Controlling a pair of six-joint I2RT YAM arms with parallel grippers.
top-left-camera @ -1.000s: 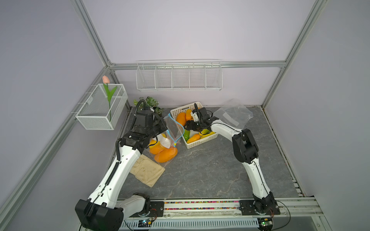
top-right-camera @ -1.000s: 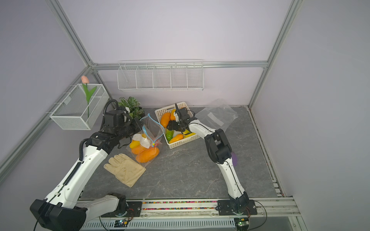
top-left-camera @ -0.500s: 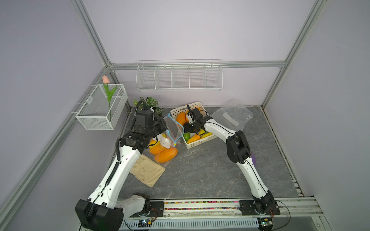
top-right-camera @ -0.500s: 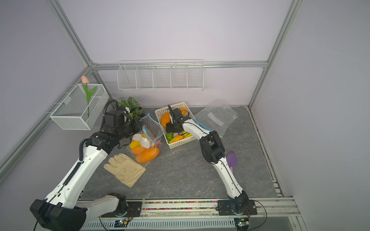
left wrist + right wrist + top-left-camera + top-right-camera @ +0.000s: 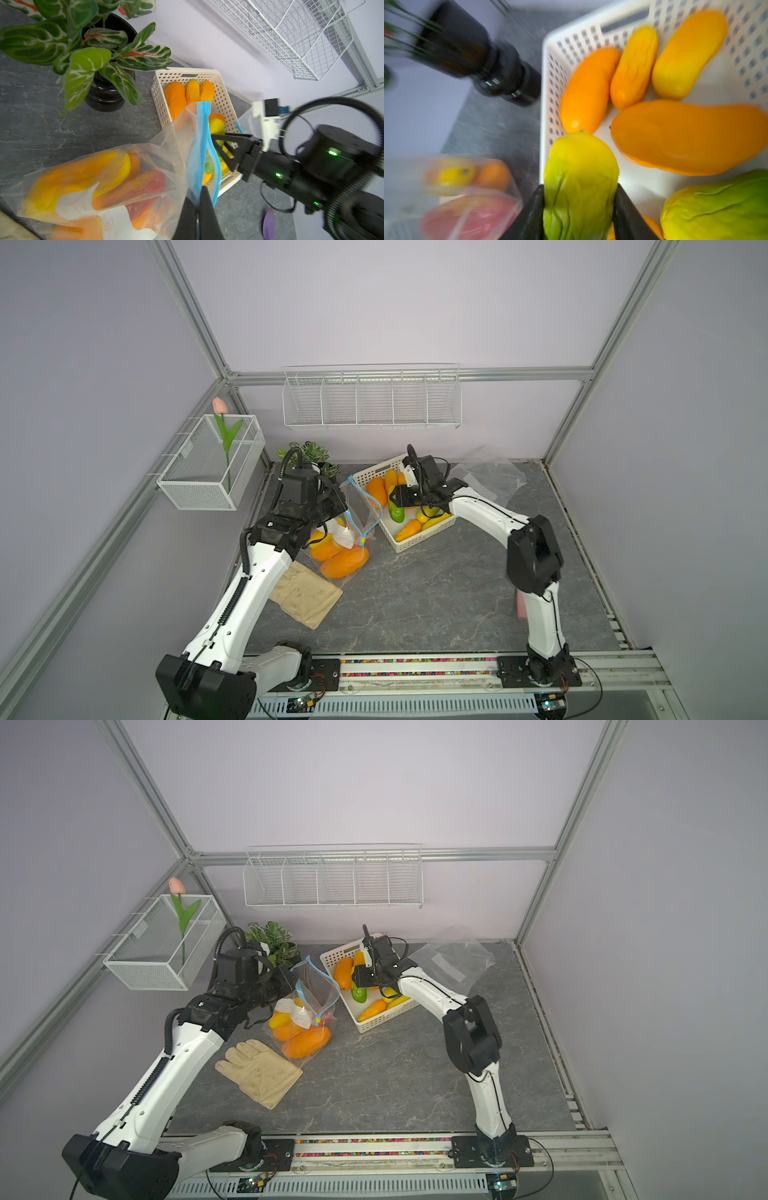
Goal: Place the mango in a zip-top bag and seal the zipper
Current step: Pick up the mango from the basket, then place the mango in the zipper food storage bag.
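In both top views the clear zip-top bag (image 5: 353, 531) (image 5: 311, 1006) stands on the table with several orange and yellow mangoes inside. Its blue zipper (image 5: 202, 133) gapes open. My left gripper (image 5: 197, 205) (image 5: 338, 506) is shut on the bag's rim and holds it up. My right gripper (image 5: 579, 187) (image 5: 392, 502) is shut on a yellow-green mango (image 5: 579, 182) (image 5: 359, 994) at the side of the white basket (image 5: 415, 545) nearest the bag. More mangoes (image 5: 587, 91) lie in the basket.
A potted plant (image 5: 309, 454) stands behind the left arm and a beige glove (image 5: 305, 595) lies in front of the bag. A spare clear bag (image 5: 490, 479) lies at the back right. A wire shelf (image 5: 370, 398) and a mesh box (image 5: 212, 464) hang on the walls.
My right gripper has risen a little over the basket and its jaws have closed on the yellow-green mango. The left arm and the bag have not moved.
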